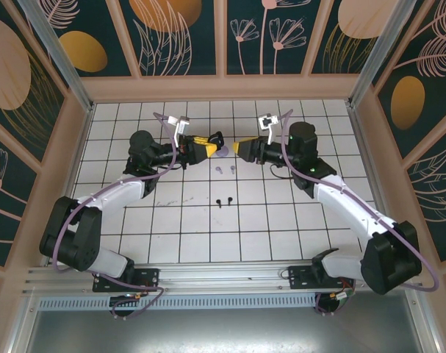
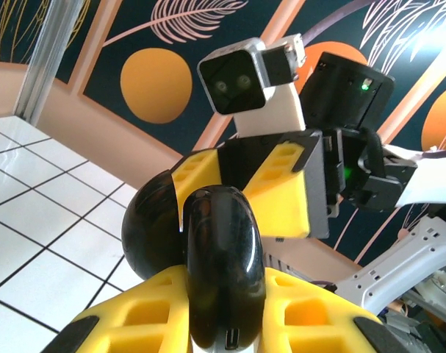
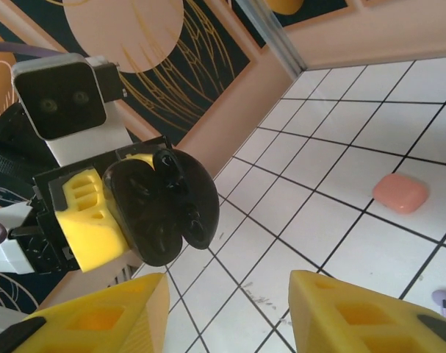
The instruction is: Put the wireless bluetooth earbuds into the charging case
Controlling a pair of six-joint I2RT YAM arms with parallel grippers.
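While the left arm reaches in low toward the desk (image 1: pixel 281 220) centre, forearm near level, its left hand (image 1: pixel 206 145) is clamped on the black charging case (image 2: pixel 223 272), held up off the surface. Case lid swung open; the hollows inside face the right arm. Right arm mirrors it from the other side, wrist level, right hand (image 3: pixel 230 316) pointed at the case, yellow fingers apart with nothing between them. Hands close, not touching. Lavender earbuds (image 1: pixel 219 170) lie on the desk just below the hands; black earbuds (image 1: pixel 222 201) nearer the bases. Salmon case (image 3: pixel 400 193) sits shut on the tiles.
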